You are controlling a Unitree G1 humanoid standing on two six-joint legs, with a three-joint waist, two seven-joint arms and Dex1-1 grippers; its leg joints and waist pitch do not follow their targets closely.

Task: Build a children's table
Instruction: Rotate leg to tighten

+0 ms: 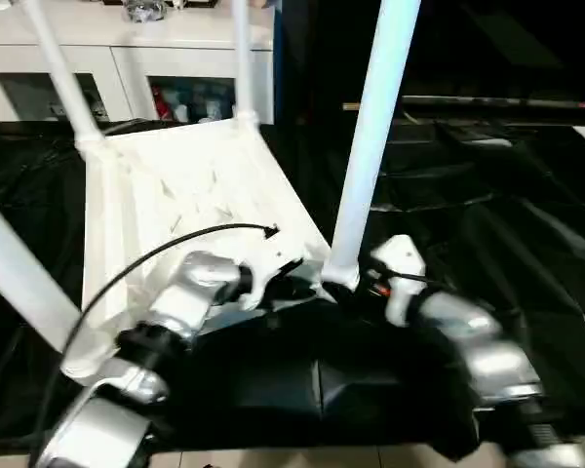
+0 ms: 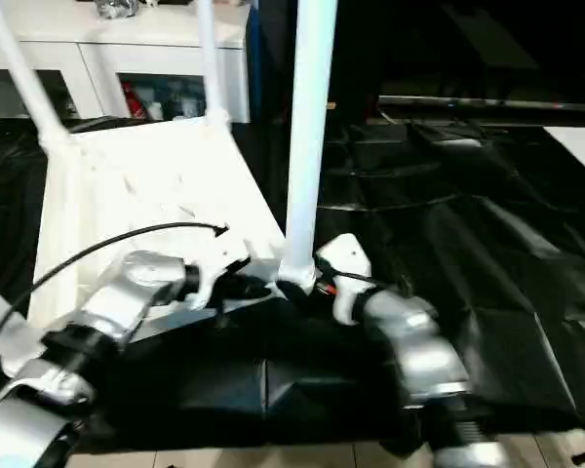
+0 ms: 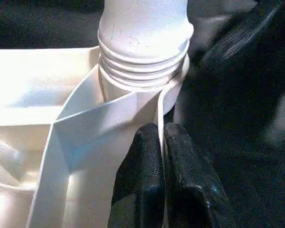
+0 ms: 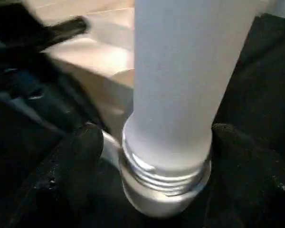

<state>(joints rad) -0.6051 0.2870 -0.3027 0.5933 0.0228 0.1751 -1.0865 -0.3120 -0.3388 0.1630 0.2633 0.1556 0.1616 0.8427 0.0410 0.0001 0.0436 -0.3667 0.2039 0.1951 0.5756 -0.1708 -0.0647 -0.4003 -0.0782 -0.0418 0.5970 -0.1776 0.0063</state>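
Table top: the white plastic table top (image 1: 180, 195) lies upside down on the black sheet (image 1: 487, 244), its underside ribs facing up and a white cabinet (image 1: 127, 58) behind it.
Legs: three white tube legs stand up from corner sockets, two at the far corners (image 1: 63, 78) (image 1: 242, 58) and one at the near corner; a fourth (image 1: 15, 278) slants at the near left.
Near leg: the near leg (image 1: 370, 136) sits in its corner socket (image 3: 147, 83) with several thread rings exposed, so it looks not fully screwed home.
Left gripper: the left gripper (image 3: 162, 156) has its fingers pressed together on the thin rim (image 3: 160, 111) of the top just beside that socket.
Right gripper: the right gripper (image 4: 152, 156) has its fingers spread on either side of the leg's base, not visibly pressing it.
Handling: hollow moulded plastic, probably light and stiff; smooth tube is likely slippery under a twist.
Where to hold: low on the leg, just above the threads; the thin rim may flex if pinched hard.
Risk: a long leg gives leverage, so tilting it could cross the thread.
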